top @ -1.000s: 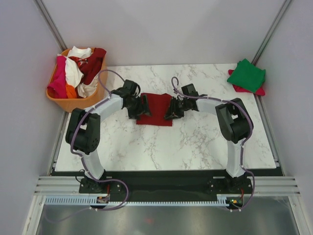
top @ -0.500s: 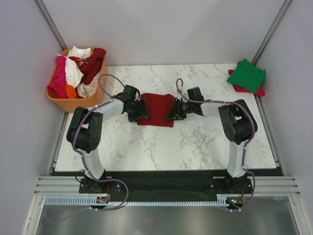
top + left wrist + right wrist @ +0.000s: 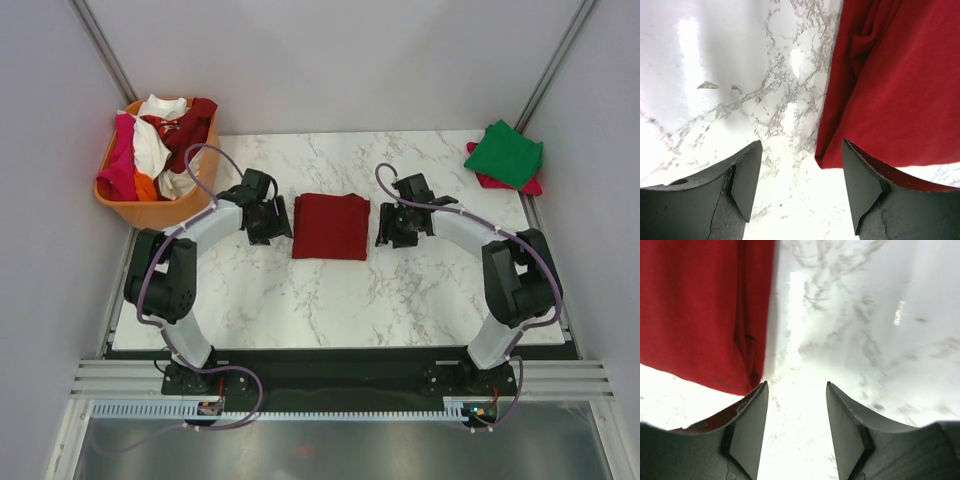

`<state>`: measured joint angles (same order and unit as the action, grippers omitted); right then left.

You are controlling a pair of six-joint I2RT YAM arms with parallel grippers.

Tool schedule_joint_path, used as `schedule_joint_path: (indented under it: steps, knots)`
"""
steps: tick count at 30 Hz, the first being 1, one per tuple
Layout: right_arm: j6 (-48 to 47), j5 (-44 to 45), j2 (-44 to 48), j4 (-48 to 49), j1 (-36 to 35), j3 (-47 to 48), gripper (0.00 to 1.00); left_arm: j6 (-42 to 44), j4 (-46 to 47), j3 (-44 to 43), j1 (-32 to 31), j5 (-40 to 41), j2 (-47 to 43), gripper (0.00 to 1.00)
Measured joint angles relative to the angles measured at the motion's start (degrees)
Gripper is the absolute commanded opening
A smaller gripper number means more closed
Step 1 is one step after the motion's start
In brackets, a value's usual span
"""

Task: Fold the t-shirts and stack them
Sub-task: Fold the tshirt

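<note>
- The orange basket (image 3: 150, 212) at the table's far left corner is holding a heap of crumpled t-shirts (image 3: 160, 150) in white, dark red, pink and a little orange, spilling over its rim.
- A folded dark red t-shirt (image 3: 331, 226) is lying flat as a neat rectangle in the middle of the table, between my two grippers. Its cloth is matte, with soft creases along the folded edges.
- A folded green t-shirt (image 3: 508, 152) is resting on a pink-red t-shirt (image 3: 530, 186) at the far right corner.
- My left gripper (image 3: 272, 222) is standing wide and gripping nothing, just beside the shirt's left edge.
- My right gripper (image 3: 388, 228) is gaping over bare marble, close to the right edge, with nothing in it.
- The table (image 3: 300, 300) is showing glossy white marble with grey veins, and pale plain walls are enclosing it.
</note>
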<state>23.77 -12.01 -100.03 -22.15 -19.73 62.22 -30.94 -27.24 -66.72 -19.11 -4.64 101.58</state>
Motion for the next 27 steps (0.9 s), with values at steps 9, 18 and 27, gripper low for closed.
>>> schedule_joint_path:
  steps: [9,18,27]
  knots:
    - [-2.14,0.07,0.13,-8.33,-0.31,15.39,0.49,0.42,-4.02,-14.82,0.02,-0.31,-2.23,0.71]
    - [1.27,-11.26,-20.28,-3.72,0.17,34.99,0.3,0.87,-2.64,-32.96,-1.31,-8.0,12.52,0.69]
    - [2.54,-14.69,-29.68,-3.52,3.17,35.65,0.34,1.14,-3.82,-36.59,-1.49,-9.03,24.74,0.68]
